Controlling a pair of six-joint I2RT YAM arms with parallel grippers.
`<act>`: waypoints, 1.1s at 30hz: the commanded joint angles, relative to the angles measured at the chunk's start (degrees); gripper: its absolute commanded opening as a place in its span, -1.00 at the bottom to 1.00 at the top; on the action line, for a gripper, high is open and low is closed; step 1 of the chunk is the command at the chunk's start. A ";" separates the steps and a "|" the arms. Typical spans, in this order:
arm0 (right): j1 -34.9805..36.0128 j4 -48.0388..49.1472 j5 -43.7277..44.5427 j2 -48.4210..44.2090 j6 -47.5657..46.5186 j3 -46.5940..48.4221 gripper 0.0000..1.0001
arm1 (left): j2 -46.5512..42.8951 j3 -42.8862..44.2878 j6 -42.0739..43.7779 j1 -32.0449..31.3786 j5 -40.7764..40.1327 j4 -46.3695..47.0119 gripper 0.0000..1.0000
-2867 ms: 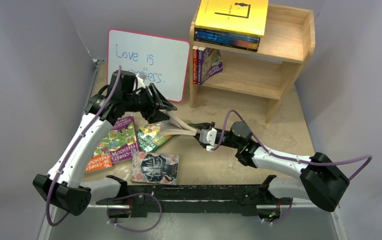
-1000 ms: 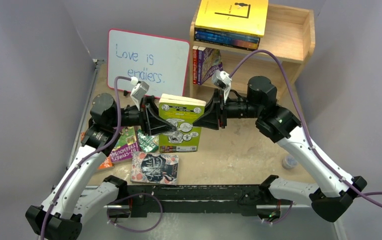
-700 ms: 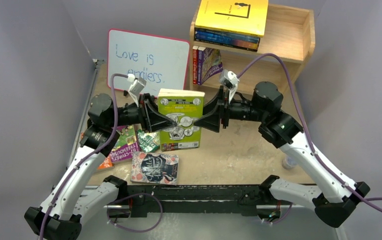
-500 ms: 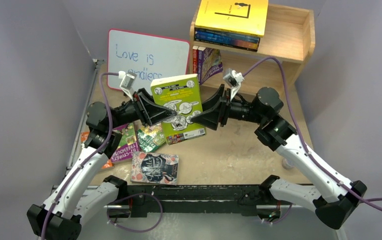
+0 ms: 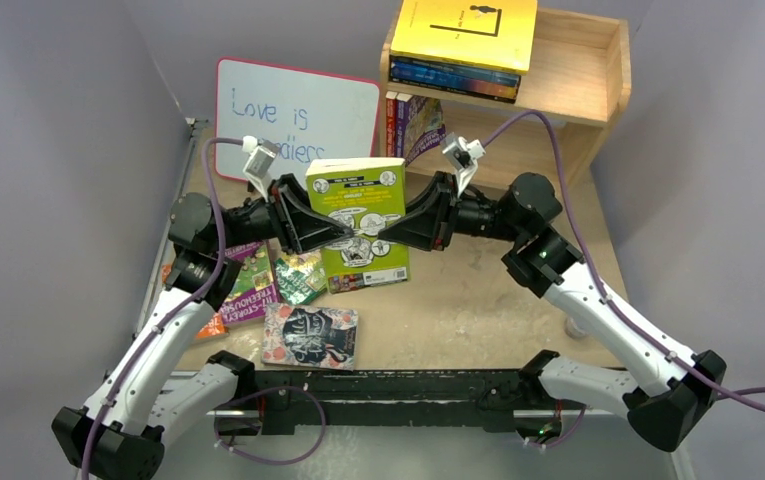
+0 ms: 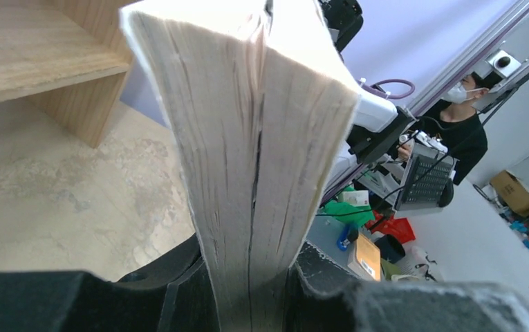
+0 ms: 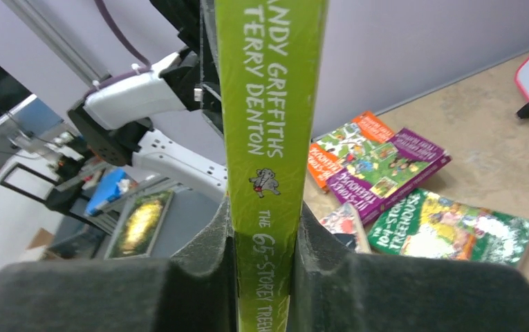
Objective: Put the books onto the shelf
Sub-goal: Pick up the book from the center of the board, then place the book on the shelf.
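A lime-green book [image 5: 358,225] hangs upright above the table, pinched from both sides. My left gripper [image 5: 330,236] is shut on its page edge [image 6: 254,173], and the left wrist view shows the left gripper [image 6: 251,294] clamping the pages. My right gripper [image 5: 392,232] is shut on its spine [image 7: 268,138], with the right gripper [image 7: 265,277] squeezing it. The wooden shelf [image 5: 568,95] stands at the back right. A yellow book [image 5: 468,30] and a dark blue book [image 5: 455,78] lie on its top tier. A purple book [image 5: 413,130] stands on the lower tier.
Purple [image 5: 248,285], green [image 5: 303,278], orange [image 5: 198,325] and floral [image 5: 310,335] books lie on the table at the left front. A pink-edged whiteboard [image 5: 293,125] leans at the back, left of the shelf. Grey walls close in on both sides.
About three seconds ago the green book was low over the table. Now it is upright between both grippers, and in the last second it rose slightly toward the back.
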 commanded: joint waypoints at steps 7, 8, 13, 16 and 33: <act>0.15 -5.93 23.62 -6.33 -13.13 -2.67 -1.00 | -0.81 10.21 28.49 0.12 -38.06 -42.55 0.61; 0.09 -7.31 28.85 -7.73 -15.51 -4.22 -1.00 | -0.98 9.49 28.60 0.12 -43.76 -44.27 0.63; 0.09 -14.37 52.00 -16.24 -26.87 -7.77 -1.00 | -1.17 5.63 27.38 0.12 -53.44 -44.02 0.65; 0.15 -18.79 61.31 -18.34 -29.74 -7.43 -1.00 | -1.24 3.99 26.65 0.12 -53.08 -41.26 0.65; 0.11 0.45 83.70 -13.91 -40.97 -9.22 -1.00 | 1.83 1.15 22.70 0.12 -47.08 -32.54 0.65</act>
